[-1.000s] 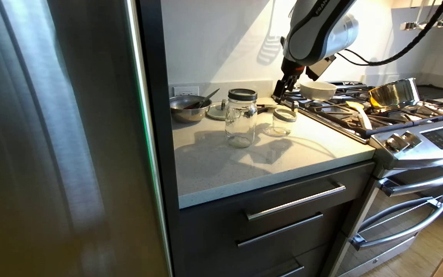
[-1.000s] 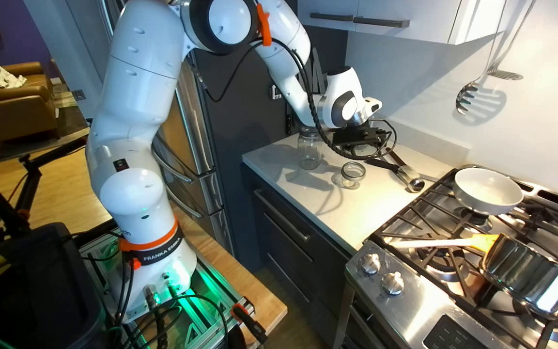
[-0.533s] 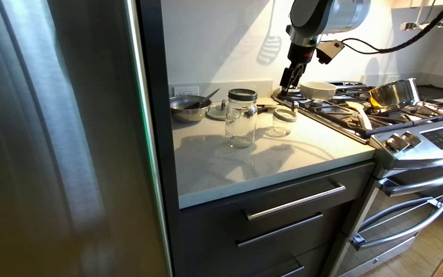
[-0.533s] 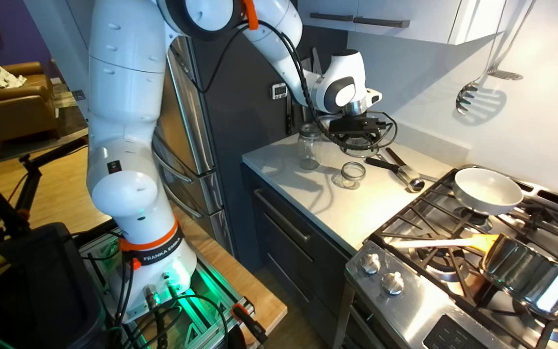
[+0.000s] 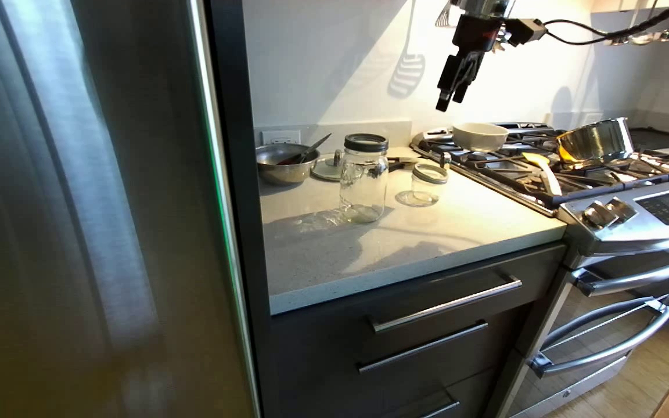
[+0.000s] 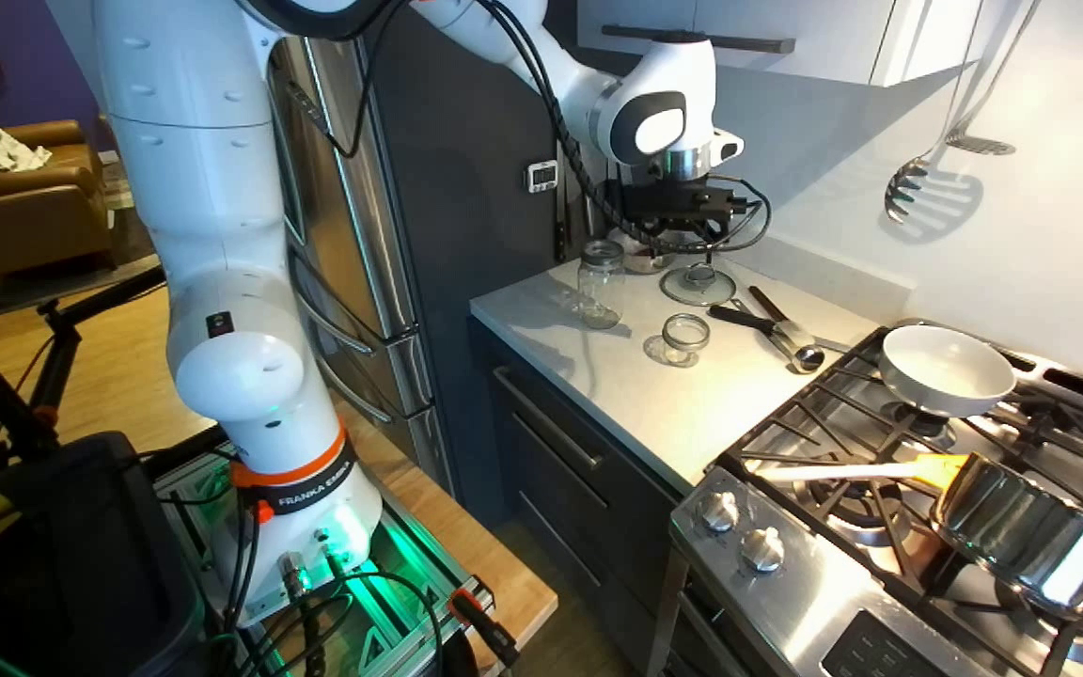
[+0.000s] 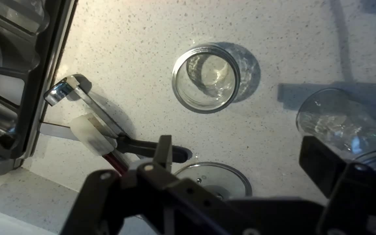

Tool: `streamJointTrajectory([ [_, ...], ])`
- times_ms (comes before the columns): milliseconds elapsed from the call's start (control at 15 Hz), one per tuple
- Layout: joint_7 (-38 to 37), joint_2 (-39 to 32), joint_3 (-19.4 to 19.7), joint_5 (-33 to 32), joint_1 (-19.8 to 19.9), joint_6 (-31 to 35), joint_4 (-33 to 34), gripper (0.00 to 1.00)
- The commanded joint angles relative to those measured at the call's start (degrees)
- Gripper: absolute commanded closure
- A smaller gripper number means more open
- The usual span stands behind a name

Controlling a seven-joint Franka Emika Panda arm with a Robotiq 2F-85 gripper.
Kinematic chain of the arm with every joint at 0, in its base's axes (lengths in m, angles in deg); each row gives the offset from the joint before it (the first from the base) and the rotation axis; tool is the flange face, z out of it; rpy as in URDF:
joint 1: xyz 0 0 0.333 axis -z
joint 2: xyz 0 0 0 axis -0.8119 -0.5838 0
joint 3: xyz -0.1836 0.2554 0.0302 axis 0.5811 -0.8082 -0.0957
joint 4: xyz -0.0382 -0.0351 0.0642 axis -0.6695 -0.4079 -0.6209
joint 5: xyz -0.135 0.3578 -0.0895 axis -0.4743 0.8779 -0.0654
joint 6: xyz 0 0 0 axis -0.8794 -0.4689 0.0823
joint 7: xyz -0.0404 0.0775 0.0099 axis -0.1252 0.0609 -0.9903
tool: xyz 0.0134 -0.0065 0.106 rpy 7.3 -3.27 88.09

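- Wrist view: I see the end effector (image 7: 240, 155) spread wide, its two black fingers (image 7: 320, 163) well apart across the lower half of the frame.
- Bottom centre, the glass lid (image 7: 214, 174) lies on the desk (image 7: 126, 42), partly hidden behind the end effector.
- Upper centre, the small jar (image 7: 206, 78) stands upright; at the right edge, the tall jar (image 7: 341, 120) is partly covered by a finger.
- Left of centre, a black handle (image 7: 155, 151) and a spatula (image 7: 91, 135) lie crowded together.
- In an exterior view, my end effector (image 5: 450, 103) hangs upper right of centre, above and well apart from both jars.
- In both exterior views, a white bowl (image 6: 946, 371) sits on the stove (image 6: 819, 597) near a tilted pot (image 6: 1040, 541).
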Motion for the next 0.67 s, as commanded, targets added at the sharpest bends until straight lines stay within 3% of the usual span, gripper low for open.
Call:
streamJointTrajectory([
  [0, -0.1, 6.9, 2.1, 1.6, -2.8, -5.2, -3.4, 0.00],
  [600, -17.1, 13.6, 5.0, -6.9, -7.3, -14.3, -2.9, 0.00],
])
